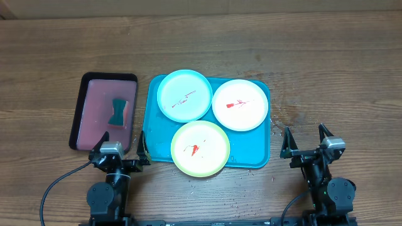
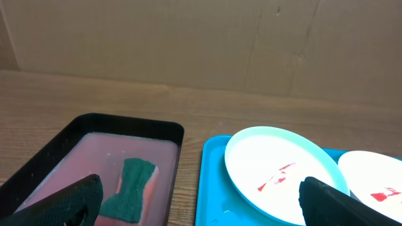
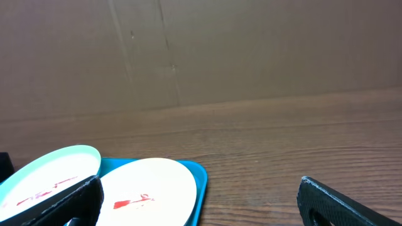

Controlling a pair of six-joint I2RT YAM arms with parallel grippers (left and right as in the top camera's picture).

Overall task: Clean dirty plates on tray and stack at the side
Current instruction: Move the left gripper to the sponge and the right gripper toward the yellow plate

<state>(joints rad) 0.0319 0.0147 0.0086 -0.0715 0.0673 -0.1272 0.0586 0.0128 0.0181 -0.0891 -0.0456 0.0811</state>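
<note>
Three round plates with red smears lie on the teal-blue tray (image 1: 157, 150): a light blue plate (image 1: 184, 95) at back left, a white plate (image 1: 240, 105) at back right, a green-rimmed plate (image 1: 200, 149) at the front. My left gripper (image 1: 123, 145) is open and empty at the table's front, left of the tray. My right gripper (image 1: 307, 140) is open and empty, right of the tray. The left wrist view shows the light blue plate (image 2: 282, 169) and tray (image 2: 210, 188). The right wrist view shows the white plate (image 3: 147, 188) and light blue plate (image 3: 50, 172).
A smaller black tray (image 1: 80, 107) with a pinkish-red inside lies left of the teal tray and holds a green sponge (image 1: 119, 112), also in the left wrist view (image 2: 132, 188). A cardboard wall stands behind the wooden table. Water drops dot the table near the tray's right side.
</note>
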